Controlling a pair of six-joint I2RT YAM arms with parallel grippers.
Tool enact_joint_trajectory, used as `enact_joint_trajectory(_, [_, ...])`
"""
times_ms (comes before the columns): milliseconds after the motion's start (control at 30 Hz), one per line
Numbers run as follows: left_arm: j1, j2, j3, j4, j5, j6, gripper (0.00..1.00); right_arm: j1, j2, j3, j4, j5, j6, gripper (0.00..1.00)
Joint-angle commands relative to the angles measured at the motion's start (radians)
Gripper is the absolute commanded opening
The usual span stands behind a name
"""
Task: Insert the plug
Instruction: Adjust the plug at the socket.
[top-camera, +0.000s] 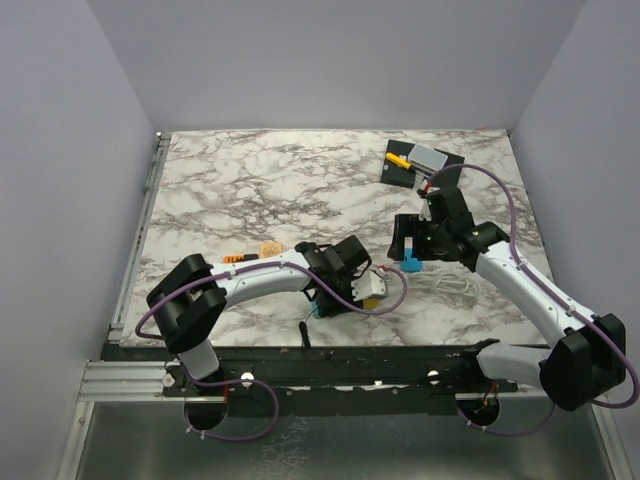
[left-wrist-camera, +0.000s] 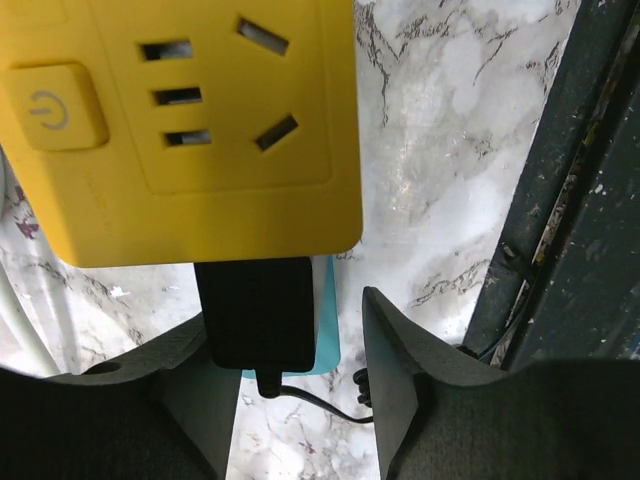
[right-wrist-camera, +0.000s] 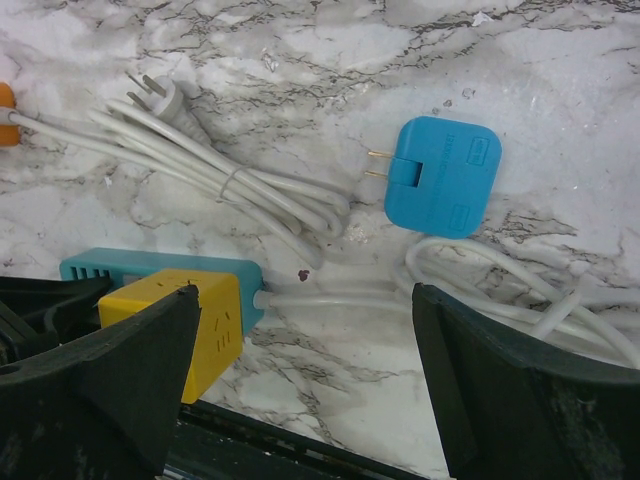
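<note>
A yellow power cube (left-wrist-camera: 190, 130) with empty sockets on its face fills the top of the left wrist view. A black plug (left-wrist-camera: 260, 310) sits in the cube's lower side, its thin black cord trailing down. My left gripper (left-wrist-camera: 290, 400) is open around this plug, and the right finger (left-wrist-camera: 400, 380) stands clear of it. A blue two-prong plug (right-wrist-camera: 442, 175) lies on the marble beside a bundled white cable (right-wrist-camera: 230, 180). My right gripper (right-wrist-camera: 305, 370) is wide open and empty above the table, near the blue plug (top-camera: 412, 262). The cube also shows in the top view (top-camera: 372, 288).
A teal base (right-wrist-camera: 150, 268) lies under the cube. A black tray (top-camera: 420, 165) with yellow and grey parts sits at the back right. Small orange pieces (top-camera: 255, 252) lie beside the left arm. A dark rail (left-wrist-camera: 580, 200) marks the table's front edge.
</note>
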Motion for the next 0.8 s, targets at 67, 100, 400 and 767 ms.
enact_joint_trajectory(67, [0.008, 0.021, 0.058, -0.085, -0.044, -0.090, 0.55, -0.004, -0.027, -0.011, -0.003, -0.013, 0.007, 0.92])
enact_joint_trajectory(100, [0.009, 0.018, 0.063, -0.074, -0.048, -0.099, 0.57, -0.004, -0.029, -0.013, -0.002, -0.014, 0.008, 0.92])
enact_joint_trajectory(400, [0.050, -0.043, 0.077, -0.002, -0.024, -0.173, 0.58, -0.005, -0.038, -0.021, -0.003, -0.016, 0.008, 0.92])
enact_joint_trajectory(767, [0.050, -0.088, 0.078, -0.002, 0.109, -0.210, 0.57, -0.006, -0.044, -0.022, -0.008, -0.013, 0.012, 0.92])
